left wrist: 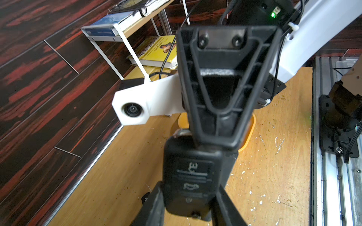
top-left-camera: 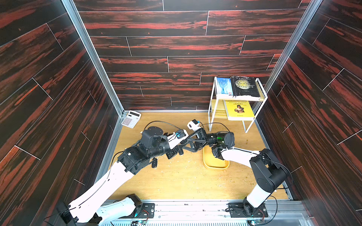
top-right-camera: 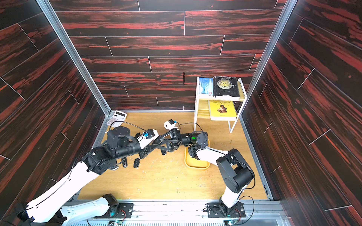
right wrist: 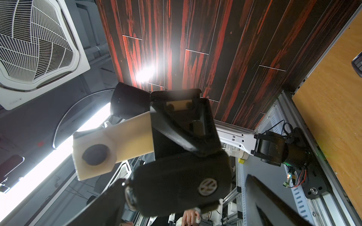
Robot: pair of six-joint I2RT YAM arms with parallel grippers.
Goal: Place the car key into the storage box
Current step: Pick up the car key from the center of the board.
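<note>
The black car key (left wrist: 190, 176), a fob with buttons on one face and a round badge on the other (right wrist: 182, 184), hangs above the wooden table. My left gripper (left wrist: 189, 207) is shut on one end of it. The right gripper (right wrist: 188, 205) meets it head-on and stands open, its jaws to either side of the key's other end. One finger (right wrist: 103, 203) lies against the key and the other finger (right wrist: 274, 205) is apart from it. In both top views the two grippers (top-left-camera: 175, 152) (top-left-camera: 183, 145) meet left of the yellow storage box (top-left-camera: 215, 166) (top-right-camera: 196, 166), and the right arm covers part of the box.
Several more black key fobs (top-right-camera: 136, 162) (top-right-camera: 124, 162) lie on the table under the left arm. A white wire shelf rack (top-left-camera: 237, 97) with books stands at the back right. A calculator (top-left-camera: 131, 119) leans in the back left corner. Dark wood-print walls close in three sides.
</note>
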